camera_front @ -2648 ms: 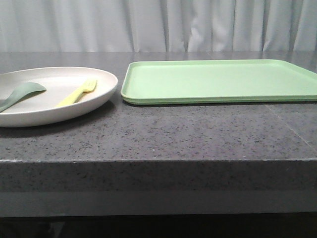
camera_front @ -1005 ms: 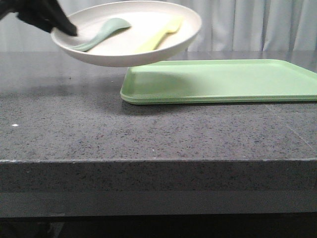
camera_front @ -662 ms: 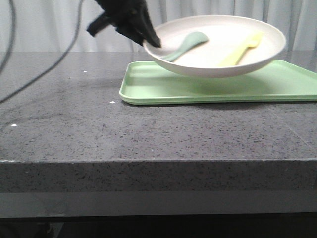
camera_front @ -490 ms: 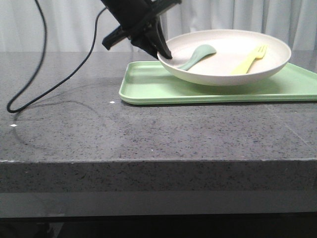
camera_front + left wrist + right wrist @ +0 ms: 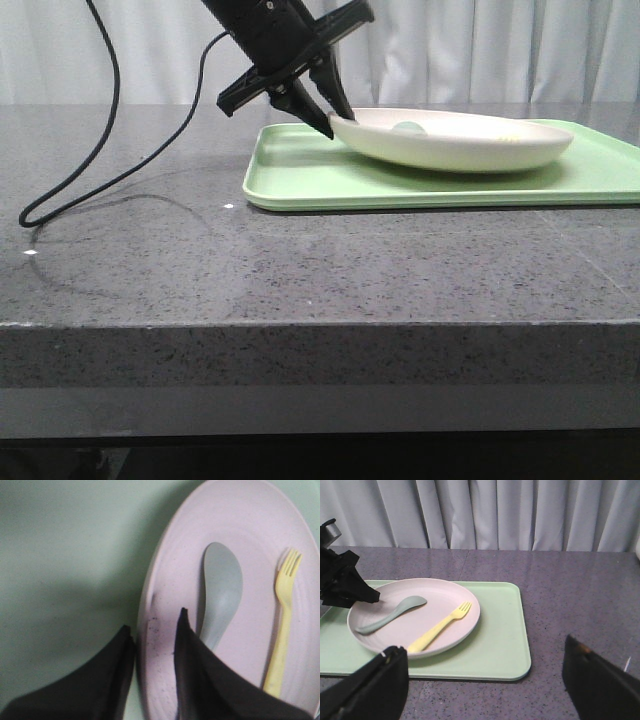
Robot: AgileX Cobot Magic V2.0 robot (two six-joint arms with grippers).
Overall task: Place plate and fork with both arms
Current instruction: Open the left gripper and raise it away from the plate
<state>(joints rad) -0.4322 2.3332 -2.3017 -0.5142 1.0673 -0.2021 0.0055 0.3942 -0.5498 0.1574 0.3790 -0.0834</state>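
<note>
While my left claw [image 5: 333, 118] pinches the plate's [image 5: 470, 150] near rim, one finger under and one over, the plate sits on the tray [image 5: 300, 185]. Inside lie the spoon [image 5: 220, 597], then the fork [image 5: 282, 640]. Next I should release; my right claw [image 5: 485, 690], spread wide, must fetch the fork.

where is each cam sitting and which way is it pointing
Front view: low at the table edge, facing forward at the tray and curtain; shows the left pincer on the plate rim.
Left wrist view: on the left arm, looking down its fingers at the plate, spoon and fork.
Right wrist view: on the right arm, raised off to the side, facing across the tray; its own open fingers show at the frame edge.
Shared: all three show the plate on the tray.
</note>
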